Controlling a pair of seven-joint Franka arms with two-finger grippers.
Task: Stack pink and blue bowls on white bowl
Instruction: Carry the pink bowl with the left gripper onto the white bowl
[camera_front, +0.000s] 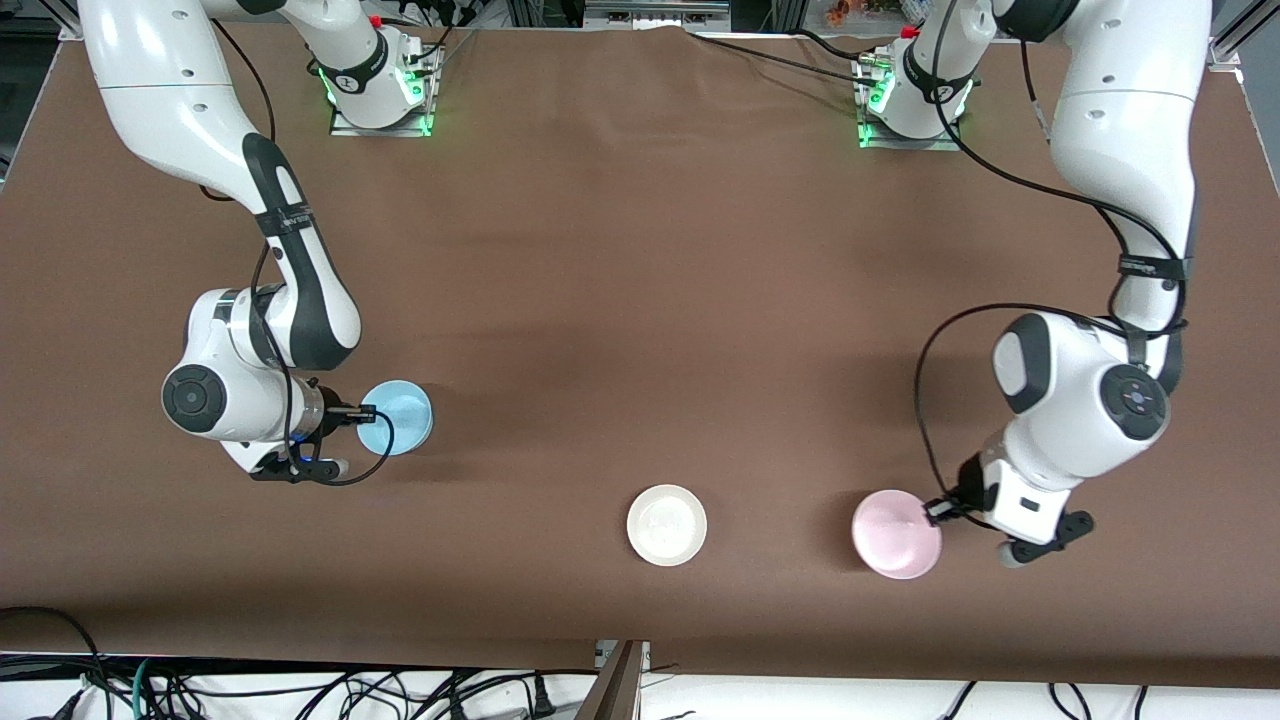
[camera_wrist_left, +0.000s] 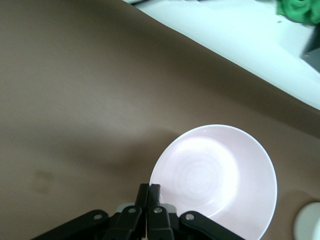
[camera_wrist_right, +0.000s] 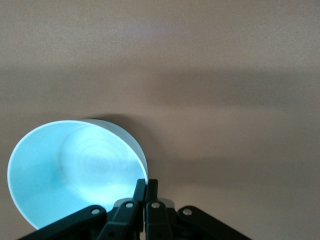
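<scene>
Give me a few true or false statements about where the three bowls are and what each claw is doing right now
1. The right claw is shut on the blue bowl's rim. True.
2. The pink bowl sits inside the white bowl. False: it is beside it, toward the left arm's end, apart.
3. The left claw pinches the pink bowl's rim. True.
4. The white bowl holds the blue bowl. False: nothing is stacked in it.
5. The blue bowl is nearest the front camera. False: it lies farther than the other two.
</scene>
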